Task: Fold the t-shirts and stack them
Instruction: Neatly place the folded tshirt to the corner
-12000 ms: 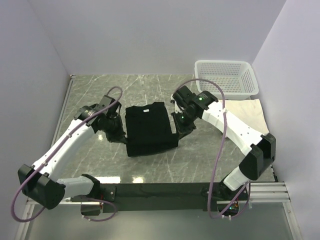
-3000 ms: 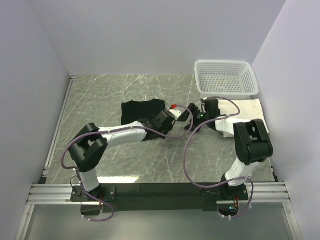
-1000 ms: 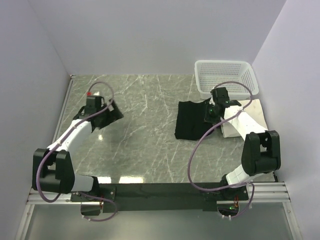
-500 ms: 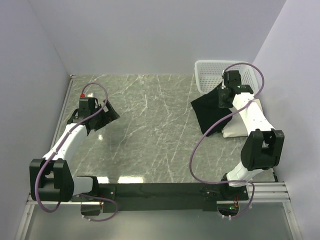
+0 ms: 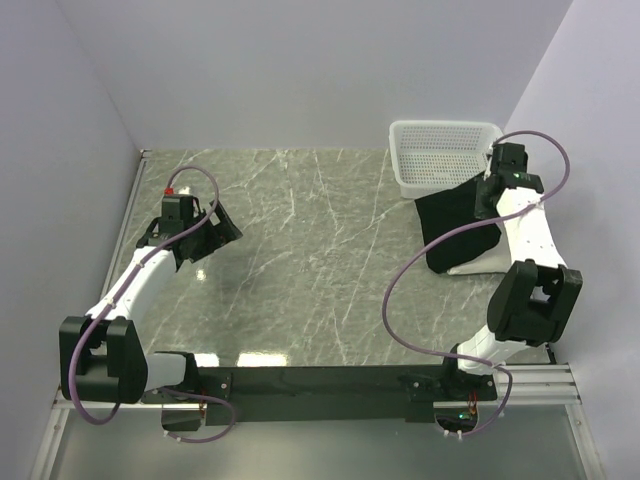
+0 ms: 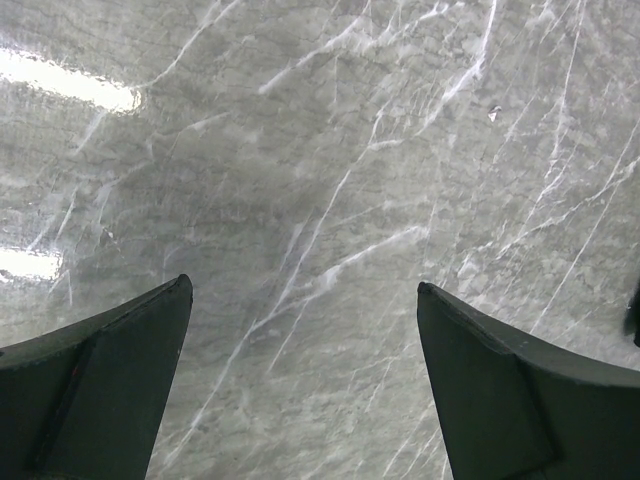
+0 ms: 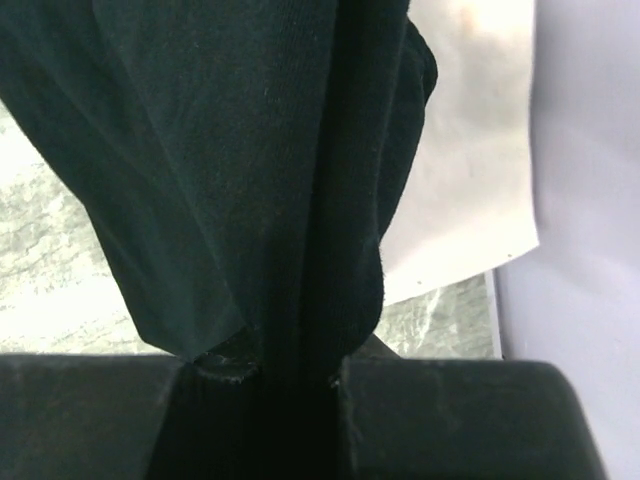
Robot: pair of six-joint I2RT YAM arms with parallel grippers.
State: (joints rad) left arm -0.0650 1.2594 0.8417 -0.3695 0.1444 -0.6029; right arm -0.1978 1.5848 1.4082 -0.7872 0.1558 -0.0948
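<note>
Black t-shirt [image 5: 455, 225] is draping soft and light; I am clamping its bunched edge in the right hand [image 7: 265, 368], while the left hand [image 6: 300, 300] is standing apart.

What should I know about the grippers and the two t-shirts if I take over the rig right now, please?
Left gripper: open, holding nothing, over the table on the left.
Right gripper: shut on the black t-shirt, which hangs over the cream t-shirt beside the basket.
Done: the black one is at the cream one.
Left: lay it flat on top, release.
</note>
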